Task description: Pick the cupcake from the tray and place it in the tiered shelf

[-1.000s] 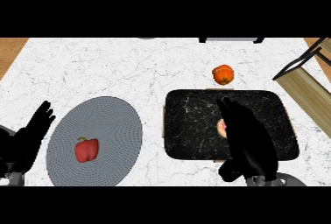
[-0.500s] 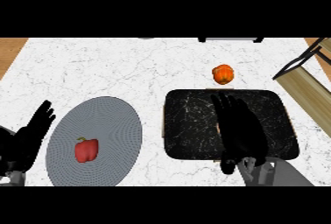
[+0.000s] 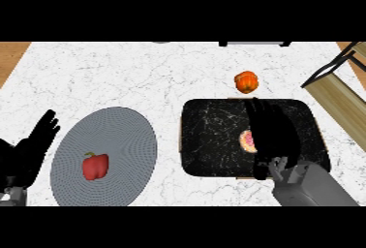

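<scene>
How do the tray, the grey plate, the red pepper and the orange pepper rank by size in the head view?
1. Tray and grey plate: they look about alike, so I do not rank them.
2. Red pepper.
3. Orange pepper, a little smaller, though it lies farther from the camera, so this is unsure.

Black white-veined tray [image 3: 214, 140], grey finely ribbed plate [image 3: 121, 135], red pepper [image 3: 95, 166], seemingly pink cupcake [image 3: 247, 141]

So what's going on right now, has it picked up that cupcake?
Not yet. Right hand open above cupcake on tray. Left hand open, resting at left edge. Nothing blocking.
</scene>
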